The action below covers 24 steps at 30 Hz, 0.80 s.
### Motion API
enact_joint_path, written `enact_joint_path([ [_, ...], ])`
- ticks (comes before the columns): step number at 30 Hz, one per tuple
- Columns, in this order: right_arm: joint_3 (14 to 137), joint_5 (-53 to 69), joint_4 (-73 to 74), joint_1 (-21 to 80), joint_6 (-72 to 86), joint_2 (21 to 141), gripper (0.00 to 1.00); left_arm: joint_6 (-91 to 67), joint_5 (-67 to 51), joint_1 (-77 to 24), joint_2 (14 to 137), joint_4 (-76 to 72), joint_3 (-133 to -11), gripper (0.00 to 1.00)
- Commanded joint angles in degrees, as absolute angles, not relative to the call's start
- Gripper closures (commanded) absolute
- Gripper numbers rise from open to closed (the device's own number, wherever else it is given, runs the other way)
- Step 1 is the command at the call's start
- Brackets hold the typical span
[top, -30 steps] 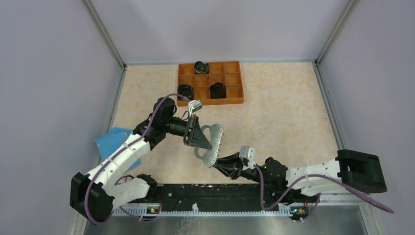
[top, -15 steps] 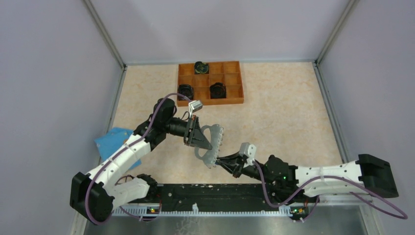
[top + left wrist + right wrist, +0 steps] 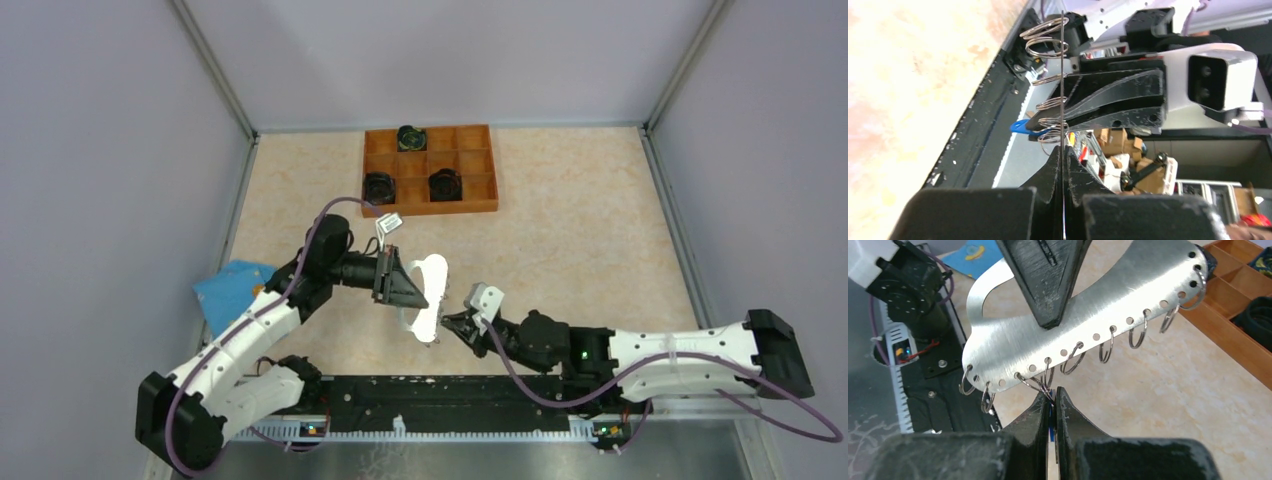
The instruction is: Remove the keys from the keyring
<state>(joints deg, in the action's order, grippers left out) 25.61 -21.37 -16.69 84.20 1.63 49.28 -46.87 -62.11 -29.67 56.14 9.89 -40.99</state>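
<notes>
Presently, the right claw (image 3: 1051, 394) is pressing its two fingers almost fully together, leaving only a hairline gap, and is pinching the key (image 3: 1020, 126) there. The key's blue head is showing as a sliver between the fingers in the right wrist view and is poking out at the fingertips in the left wrist view. One of the wire rings (image 3: 1044, 383) is running down into the same gap at the tips. Directly above those tips, the keyring (image 3: 1128, 295), a brushed silver plate with a row of holes along its rim, is hanging above the table (image 3: 580, 220), its holed edge just beside the right claw. The left claw (image 3: 1062, 152) is clamping down on the plate from the opposite side, its fingers lying flat against both faces of the metal, which is appearing edge-on in its own camera. Further wire rings are dangling from the holes to either side of the right claw. Well beyond the left claw, a wooden tray (image 3: 470, 207) is holding round black objects (image 3: 444, 184). Behind the left claw's arm, a light-blue packet (image 3: 228, 285) is lying at the table's edge.
</notes>
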Motion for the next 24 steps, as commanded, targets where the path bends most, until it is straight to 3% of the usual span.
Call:
enact_joint_path([
  [1,32.4,-29.89,-6.06,84.99,1.73,51.41,1.0,-44.66,-54.41,-29.49,52.11,8.46,-37.97,1.0],
  [4,34.72,-32.04,-3.19,85.0,0.3,53.22,1.0,-46.55,-50.16,-29.58,48.88,4.36,-33.63,0.98],
  [14,38.95,-32.29,1.16,85.03,-7.62,54.91,1.0,-48.61,-39.57,-29.79,39.55,-1.93,-24.63,0.54],
  [24,40.5,-29.95,1.63,85.06,-12.63,52.66,1.0,-38.89,-30.87,-29.87,28.01,5.57,-24.1,0.34],
])
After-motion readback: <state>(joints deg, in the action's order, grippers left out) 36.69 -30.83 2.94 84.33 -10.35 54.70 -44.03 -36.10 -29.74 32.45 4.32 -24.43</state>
